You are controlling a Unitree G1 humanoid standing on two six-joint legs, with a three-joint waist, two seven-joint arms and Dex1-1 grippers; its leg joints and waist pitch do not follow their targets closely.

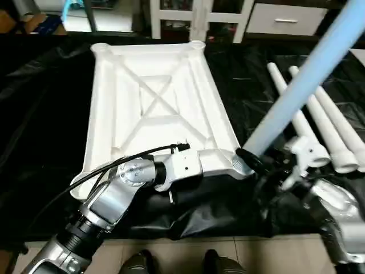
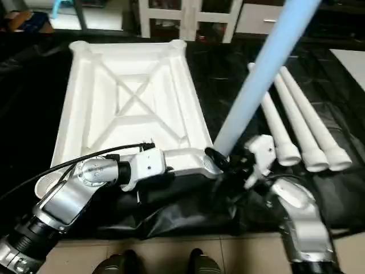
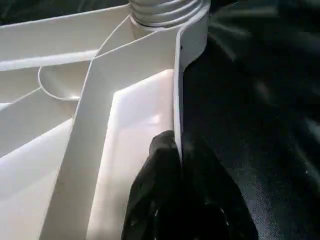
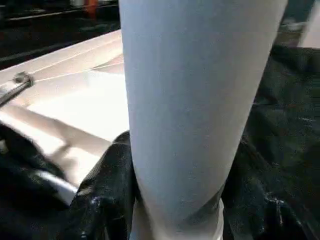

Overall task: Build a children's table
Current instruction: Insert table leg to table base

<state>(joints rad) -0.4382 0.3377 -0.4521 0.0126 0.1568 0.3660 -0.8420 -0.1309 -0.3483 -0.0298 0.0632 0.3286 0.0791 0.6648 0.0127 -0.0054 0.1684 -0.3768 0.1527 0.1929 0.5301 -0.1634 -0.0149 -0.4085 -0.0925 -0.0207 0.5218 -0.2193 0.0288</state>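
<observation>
First leg going in. Big white ribbed plastic tabletop [image 1: 154, 108] lies upside down on black sheet [image 1: 51, 137]. Left gripper [image 3: 178, 150] pinches near rim, steadying. Right gripper [image 2: 228, 162] grasps long tapered white tube leg [image 2: 256, 85] at near-right corner socket [image 1: 240, 164]. Next, probably: twist leg home. Three spare legs [image 2: 302, 134] wait on right.

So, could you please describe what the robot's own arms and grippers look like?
Both forearms are silver metal cylinders with white plastic wrist housings. The left arm has a round silver joint cap and a black cable looping over it. The right arm is similar. The left gripper has glossy black fingers, as does the right gripper.
</observation>
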